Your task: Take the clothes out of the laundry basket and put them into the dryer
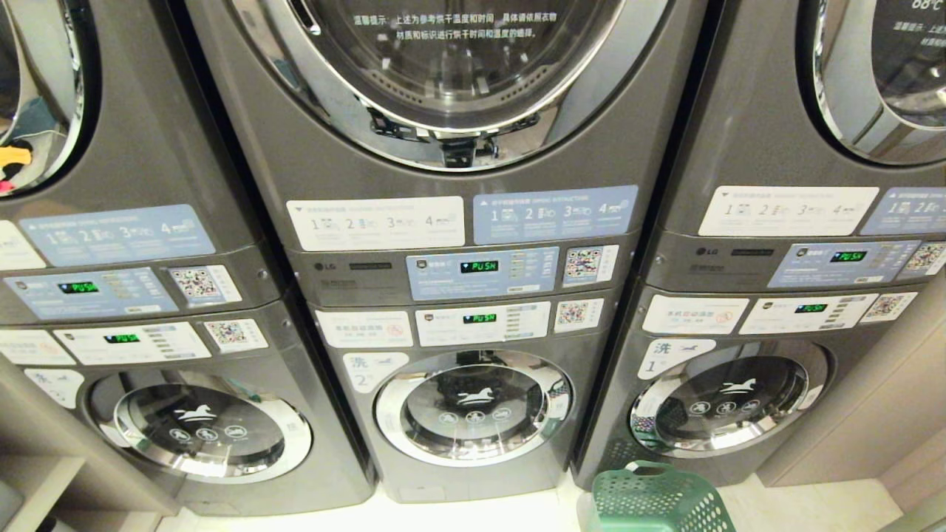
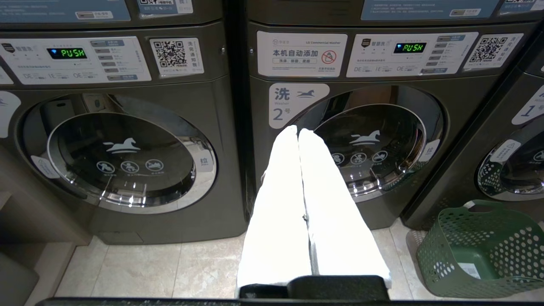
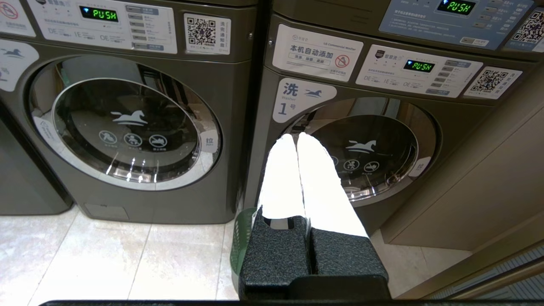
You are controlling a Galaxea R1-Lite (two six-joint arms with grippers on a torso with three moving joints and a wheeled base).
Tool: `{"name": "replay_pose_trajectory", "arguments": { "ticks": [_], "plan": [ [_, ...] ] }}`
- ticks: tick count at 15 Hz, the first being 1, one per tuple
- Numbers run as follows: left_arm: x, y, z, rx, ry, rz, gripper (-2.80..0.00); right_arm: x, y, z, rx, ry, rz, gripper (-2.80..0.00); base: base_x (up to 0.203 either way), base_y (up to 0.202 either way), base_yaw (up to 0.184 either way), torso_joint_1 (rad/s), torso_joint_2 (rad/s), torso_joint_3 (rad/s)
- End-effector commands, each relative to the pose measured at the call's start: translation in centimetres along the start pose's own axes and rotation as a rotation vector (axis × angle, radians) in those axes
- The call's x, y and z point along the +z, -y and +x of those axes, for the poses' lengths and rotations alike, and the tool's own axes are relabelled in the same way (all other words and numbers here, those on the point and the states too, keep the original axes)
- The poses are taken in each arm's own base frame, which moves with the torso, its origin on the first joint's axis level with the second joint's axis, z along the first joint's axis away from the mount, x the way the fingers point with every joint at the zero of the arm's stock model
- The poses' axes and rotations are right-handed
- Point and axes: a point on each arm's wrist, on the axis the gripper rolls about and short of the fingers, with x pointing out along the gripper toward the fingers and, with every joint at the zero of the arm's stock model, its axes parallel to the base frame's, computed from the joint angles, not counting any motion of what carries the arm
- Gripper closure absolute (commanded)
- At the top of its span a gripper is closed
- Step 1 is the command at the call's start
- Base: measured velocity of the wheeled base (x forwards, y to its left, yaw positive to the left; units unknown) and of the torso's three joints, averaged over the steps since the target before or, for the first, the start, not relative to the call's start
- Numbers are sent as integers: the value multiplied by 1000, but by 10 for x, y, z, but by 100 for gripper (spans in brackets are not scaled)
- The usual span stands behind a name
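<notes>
Laundry basket [image 1: 654,499], green, lower right of head view, on floor before closed washer 1 [image 1: 728,403] | left gripper [image 2: 298,134] jaws closed, empty | right gripper [image 3: 295,138] jaws closed, empty

Pale tiled floor [image 2: 140,272], green laundry basket [image 2: 480,250], stacked machines [image 1: 473,295]

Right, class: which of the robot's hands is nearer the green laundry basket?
Right. The right hand hangs just above the laundry basket, whose wall shows beneath it; the left hand hangs before washer 2, with the basket off to the side.
</notes>
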Motion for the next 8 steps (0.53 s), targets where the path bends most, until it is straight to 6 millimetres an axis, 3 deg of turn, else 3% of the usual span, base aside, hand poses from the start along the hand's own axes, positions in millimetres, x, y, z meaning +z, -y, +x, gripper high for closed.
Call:
{"name": "replay_pose_trajectory", "arguments": {
  "ticks": [1,8],
  "plan": [
    [0,0,0,1,0,0,0,0,0,0,1,1,-2,0,0,0,0,0,0,0],
    [0,0,0,2,1,0,0,0,0,0,3,0,-3,0,0,0,0,0,0,0]
  ]
}}
